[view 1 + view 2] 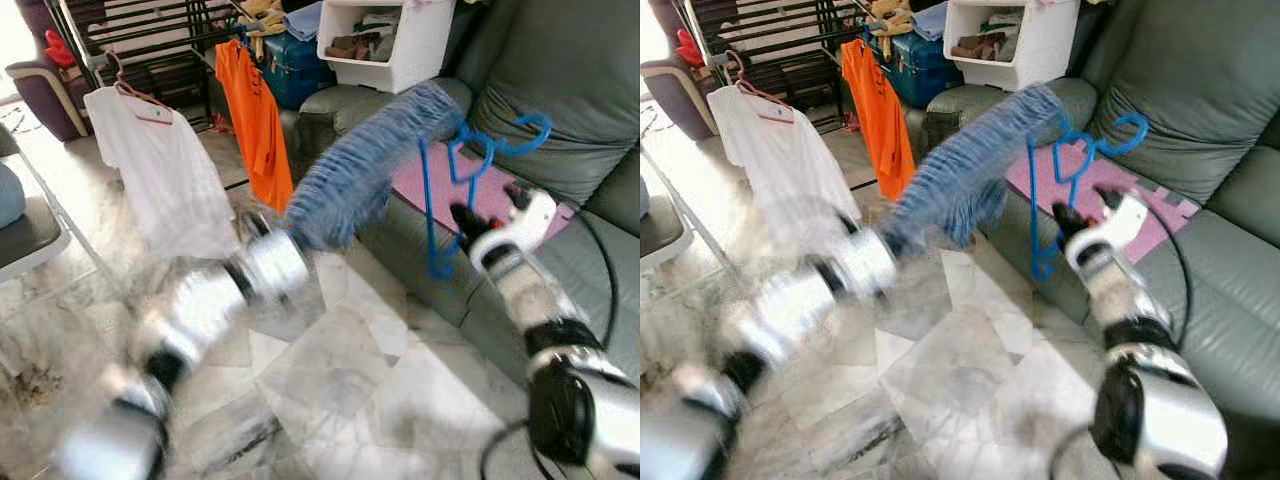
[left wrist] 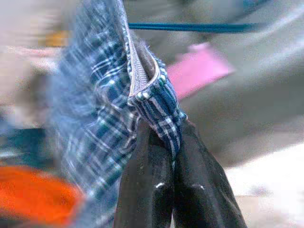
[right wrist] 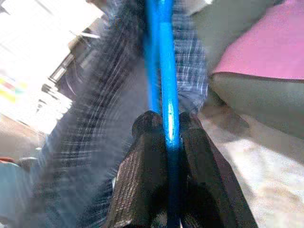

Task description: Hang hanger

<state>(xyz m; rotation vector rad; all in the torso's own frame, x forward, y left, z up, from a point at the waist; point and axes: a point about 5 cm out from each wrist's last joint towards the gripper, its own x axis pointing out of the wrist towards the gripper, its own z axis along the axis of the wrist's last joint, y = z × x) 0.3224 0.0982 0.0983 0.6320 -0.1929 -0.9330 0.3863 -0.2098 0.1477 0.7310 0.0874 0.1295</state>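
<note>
A blue plastic hanger (image 1: 438,205) is tipped on its side in front of the grey sofa, and my right gripper (image 3: 167,121) is shut on one of its bars. In the head views that right gripper (image 1: 464,220) sits at the hanger's lower right side. A blue plaid shirt (image 1: 362,160) stretches, blurred by motion, from the hanger's top down to my left gripper (image 2: 164,137), which is shut on the shirt's hem edge (image 2: 152,95). The left arm (image 1: 215,300) is heavily blurred.
The grey sofa (image 1: 560,90) carries a pink mat (image 1: 495,205). Behind stand a dark clothes rack (image 1: 150,40) with a white T-shirt (image 1: 165,175) on a pink hanger and an orange shirt (image 1: 258,120), a white bin (image 1: 385,40) and a blue box (image 1: 290,65). Marble floor lies below.
</note>
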